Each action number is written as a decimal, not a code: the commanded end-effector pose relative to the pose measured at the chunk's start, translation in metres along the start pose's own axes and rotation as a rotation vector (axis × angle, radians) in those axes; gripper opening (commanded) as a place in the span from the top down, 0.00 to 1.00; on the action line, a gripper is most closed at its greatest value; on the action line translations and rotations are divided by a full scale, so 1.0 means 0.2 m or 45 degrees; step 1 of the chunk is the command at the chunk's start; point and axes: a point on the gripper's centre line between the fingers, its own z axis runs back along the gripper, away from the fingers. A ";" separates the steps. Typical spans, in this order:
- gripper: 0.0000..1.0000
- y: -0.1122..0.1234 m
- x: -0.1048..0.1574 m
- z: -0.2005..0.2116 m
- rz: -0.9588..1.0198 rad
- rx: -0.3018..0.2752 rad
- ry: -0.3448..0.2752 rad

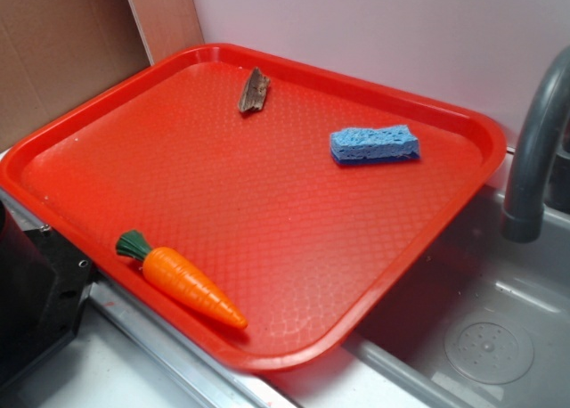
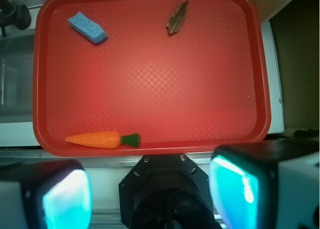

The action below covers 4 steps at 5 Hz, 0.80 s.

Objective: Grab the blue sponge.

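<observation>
The flat red plastic tray point(image 1: 267, 212) is showing a bumpy diamond pattern, the small light-blue holey sponge block point(image 1: 375, 143) is looking speckled, and the orange toy carrot point(image 1: 183, 281) is wearing a dark green top.

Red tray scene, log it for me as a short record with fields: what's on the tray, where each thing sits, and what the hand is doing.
surface: red tray, partly over a grey sink
target: blue sponge, lying flat near the tray's far corner by the faucet
other items: toy carrot at the near edge; brown wood piece near the far rim
spacing: all three lie well apart, none touching
hand: open, holding nothing, above the tray's near edge in the wrist view
task status: sponge not yet grasped
</observation>
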 end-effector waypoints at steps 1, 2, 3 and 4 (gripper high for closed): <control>0.00 0.00 0.00 0.00 0.000 0.000 0.000; 0.00 -0.01 0.22 -0.27 0.007 0.127 0.006; 0.00 -0.08 0.47 -0.45 -0.075 0.091 -0.082; 0.00 -0.17 0.70 -0.56 -0.173 0.024 -0.106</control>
